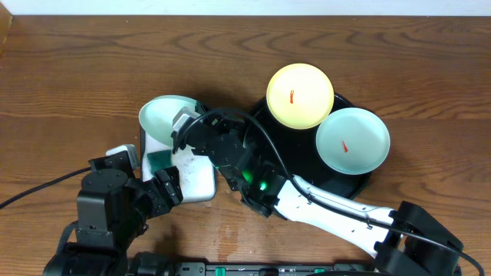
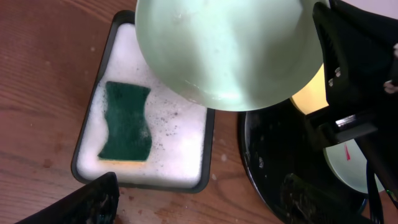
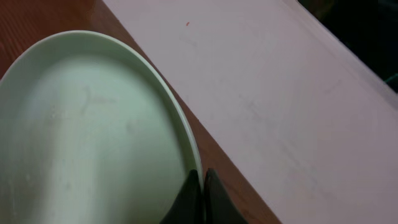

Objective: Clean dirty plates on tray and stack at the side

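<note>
My right pincer point(image 3: 199, 177) is pinched shut on the rim of a green plate point(image 3: 93, 143). Washing step, I judge: my left pincer point(image 2: 202, 196), wide open and empty, must next take the sponge point(image 2: 127, 121) ahead.

Red-smeared yellow plate point(image 1: 299, 96) and mint plate point(image 1: 353, 140) sit on the black tray point(image 1: 311, 151); a second mint plate point(image 1: 163, 115) tilts beside it.

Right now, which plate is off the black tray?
The mint plate held by the right gripper, partly above the sponge tray; the yellow plate and other mint plate sit on the black tray.
</note>
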